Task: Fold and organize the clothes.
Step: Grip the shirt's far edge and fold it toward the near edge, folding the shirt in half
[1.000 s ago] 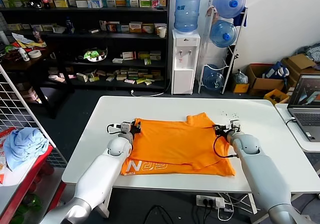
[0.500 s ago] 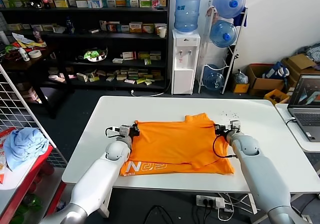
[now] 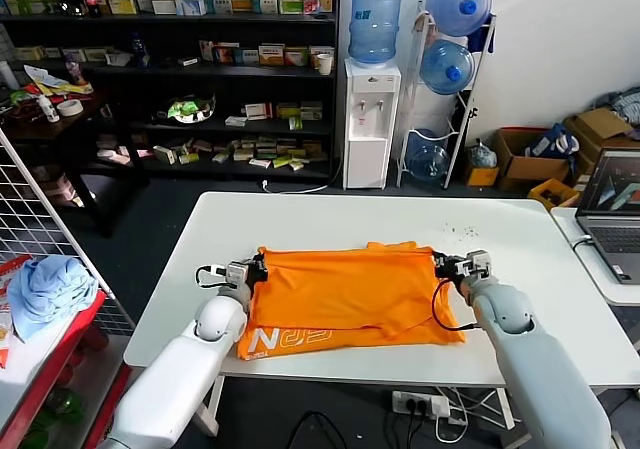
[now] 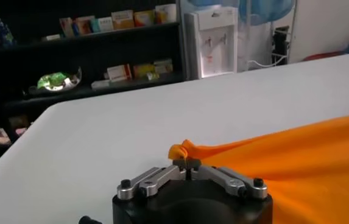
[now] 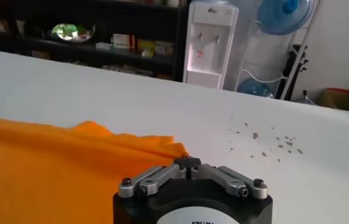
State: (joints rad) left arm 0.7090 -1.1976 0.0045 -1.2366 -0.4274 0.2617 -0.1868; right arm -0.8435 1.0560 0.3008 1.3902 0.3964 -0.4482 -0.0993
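both far corners pinched, fold in progress

you are in the middle of a fold. take the orange t-shirt as your landmark: it lies spread on the white surface, roughly central, with a band of white lettering along its near left hem, closest to the robot's body. above that band an upper layer of fabric already covers most of the shirt, its lower edge running across just beyond the lettering.

at the shirt's far left corner sits the left gripper, its jaws closed down narrow on a small peak of orange cloth; the left wrist view shows that corner bunched right at the tips. at the shirt's far right corner sits the right gripper, jaws likewise closed; in the right wrist view the orange edge reaches the tips, so i judge it is holding that corner too, though the pinch itself is hidden.

between the two grips the far edge looks stretched fairly straight.

beyond the shirt, the surface carries only a scatter of dark specks off the right corner.

for the next move, i judge you need both arms travelling together and level, carrying that far edge toward the near hem without letting either corner slip or the thin fabric sag in the middle.
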